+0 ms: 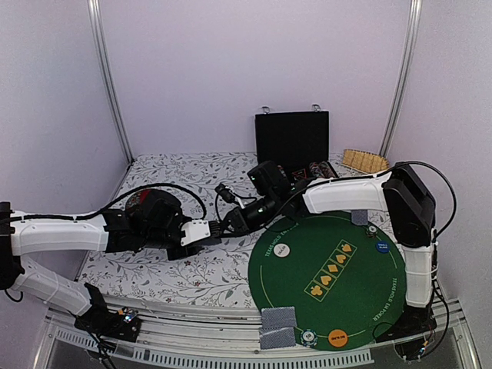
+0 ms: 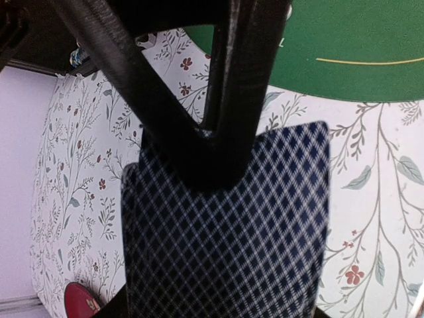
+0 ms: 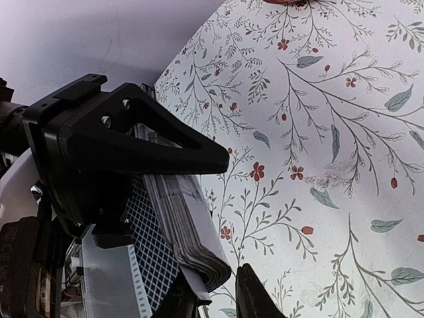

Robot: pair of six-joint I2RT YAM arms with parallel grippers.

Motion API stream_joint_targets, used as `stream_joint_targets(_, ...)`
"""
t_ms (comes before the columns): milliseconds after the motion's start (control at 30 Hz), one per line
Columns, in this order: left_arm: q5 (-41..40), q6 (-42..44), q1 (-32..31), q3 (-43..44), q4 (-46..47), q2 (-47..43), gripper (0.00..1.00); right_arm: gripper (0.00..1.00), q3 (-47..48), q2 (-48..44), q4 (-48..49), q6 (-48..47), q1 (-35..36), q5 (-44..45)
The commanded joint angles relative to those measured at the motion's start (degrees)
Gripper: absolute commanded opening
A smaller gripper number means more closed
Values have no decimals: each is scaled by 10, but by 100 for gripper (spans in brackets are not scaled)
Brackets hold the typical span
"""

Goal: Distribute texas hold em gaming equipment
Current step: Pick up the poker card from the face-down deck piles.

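Blue diamond-backed deck (image 2: 225,252) in left claw (image 1: 221,228); two cards (image 1: 277,327) face down at near rim of green mat (image 1: 361,296).

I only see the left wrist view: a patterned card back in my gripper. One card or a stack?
Observer: A stack; the right wrist view shows the deck edge-on, many cards thick, in the left gripper.
Operator: And the other arm?
Observer: The right gripper is close by the deck, just left of the green mat.
Operator: Anything on the mat already?
Observer: Two face-down cards lie at its near edge.
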Motion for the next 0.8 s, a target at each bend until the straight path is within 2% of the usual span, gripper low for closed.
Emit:
stream_joint_targets(0,-5,-4,3,5,12,7,50,20,11,-31,-31,-14,1,14)
stream_joint_targets(67,-6,-4,3,5,11,7,50,14,14,-31,-42,-18,2,18)
stream_joint_targets(233,-6,-5,2,5,11,7,50,8,15,-35,-65,-27,2,37)
stream_joint_targets(433,-6,-6,3,5,10,7,50,9,19,-42,-79,-35,2,46)
stream_joint_targets(767,-6,-7,3,6,7,7,50,3,43,-69,-146,-100,1,78)
